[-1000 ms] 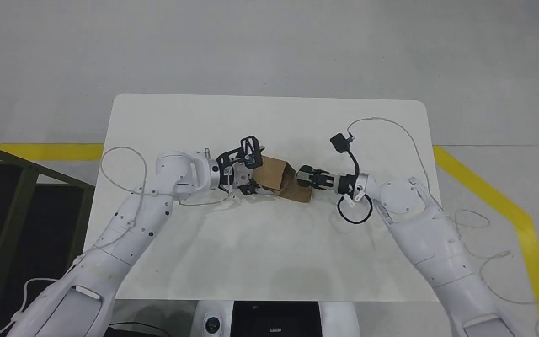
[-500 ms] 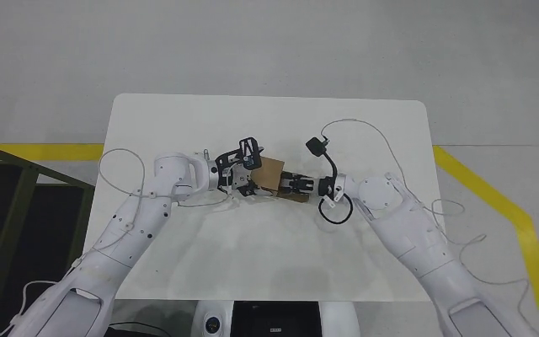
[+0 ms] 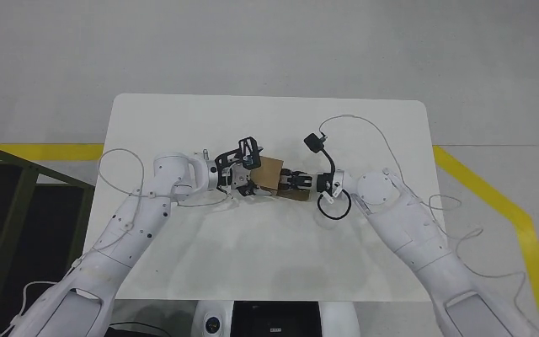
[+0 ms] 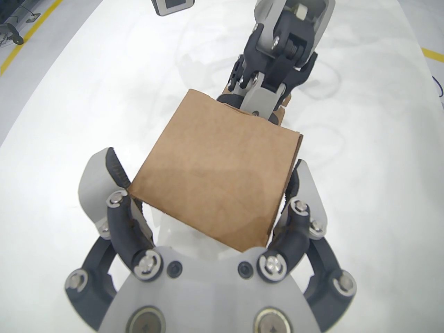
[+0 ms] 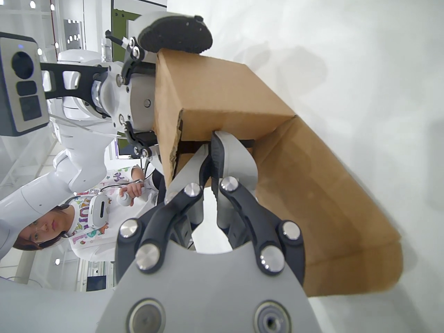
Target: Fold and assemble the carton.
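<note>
Carton between left gripper's fingers, right gripper at open end.

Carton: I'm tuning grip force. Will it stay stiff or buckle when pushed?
Probably light: the left gripper holds the carton by just two sides. Likely to flex: thin cardboard, one flap open. Unlikely to slip: the pads are ribbed.

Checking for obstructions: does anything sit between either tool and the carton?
Nothing visible does. The left tool grips the carton by its sides; the right tool, closed, touches its open end.
</note>
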